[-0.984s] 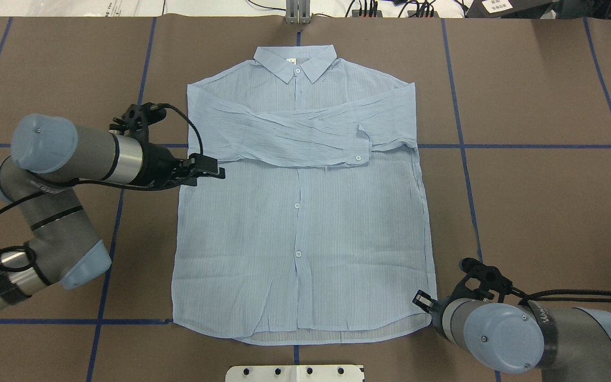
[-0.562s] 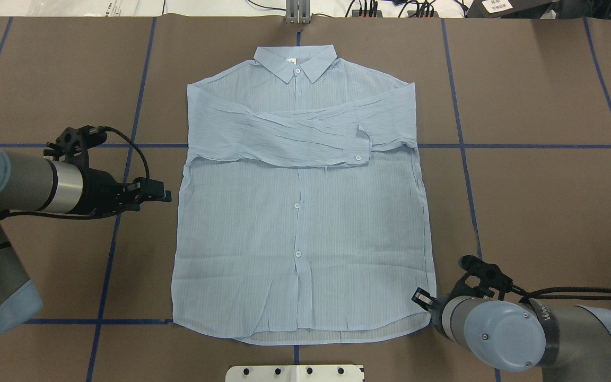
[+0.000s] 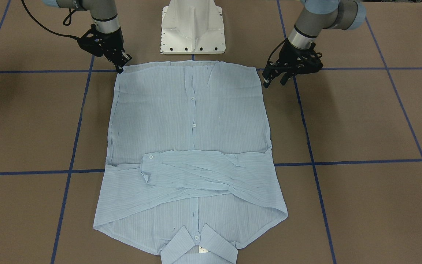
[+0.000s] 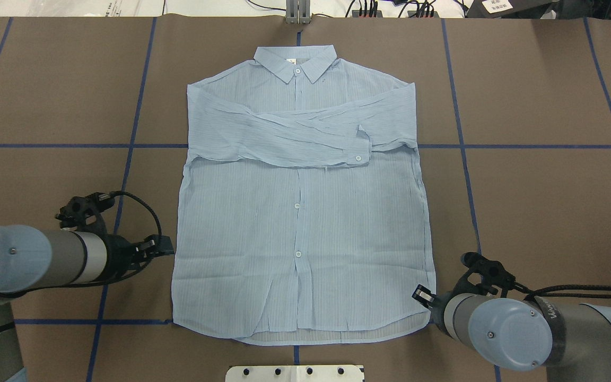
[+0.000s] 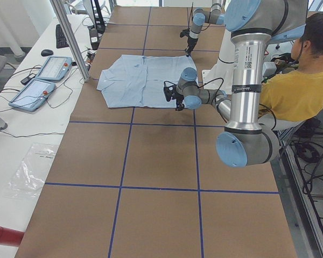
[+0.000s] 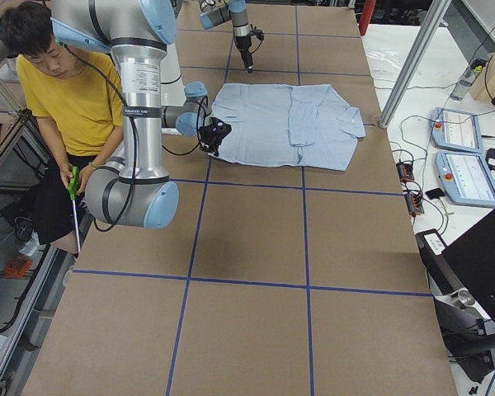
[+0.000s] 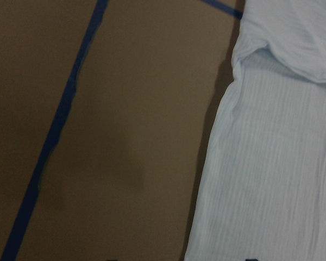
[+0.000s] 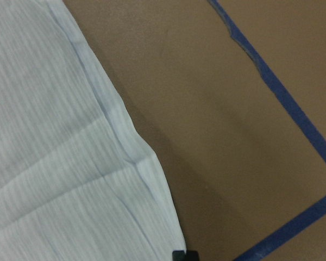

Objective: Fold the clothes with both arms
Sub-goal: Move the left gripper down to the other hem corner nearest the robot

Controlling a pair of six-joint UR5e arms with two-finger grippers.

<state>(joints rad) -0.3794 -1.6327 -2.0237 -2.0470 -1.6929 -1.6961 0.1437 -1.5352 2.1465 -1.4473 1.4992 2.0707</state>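
The light blue striped shirt (image 4: 300, 223) lies flat and buttoned on the brown table, collar at the far side. Both sleeves are folded across its chest (image 3: 211, 172). My left gripper (image 4: 158, 246) (image 3: 274, 81) hovers just outside the shirt's left side edge, a little above the hem; its fingers stand apart, open and holding nothing. My right gripper (image 3: 122, 64) (image 4: 422, 296) sits at the hem's right corner, shut, with one fingertip beside the cloth edge (image 8: 125, 147). The left wrist view shows the shirt's side edge (image 7: 217, 163) over bare table.
The white pedestal base (image 3: 192, 29) stands just behind the hem. Blue tape lines (image 4: 125, 175) grid the table. A person in a yellow shirt (image 5: 296, 91) sits beside the robot. Two tablets (image 5: 43, 80) lie past the table's far edge.
My left gripper has drawn back off the shirt at sleeve height and travelled toward the hem along the left edge. The right gripper and the shirt have barely moved.
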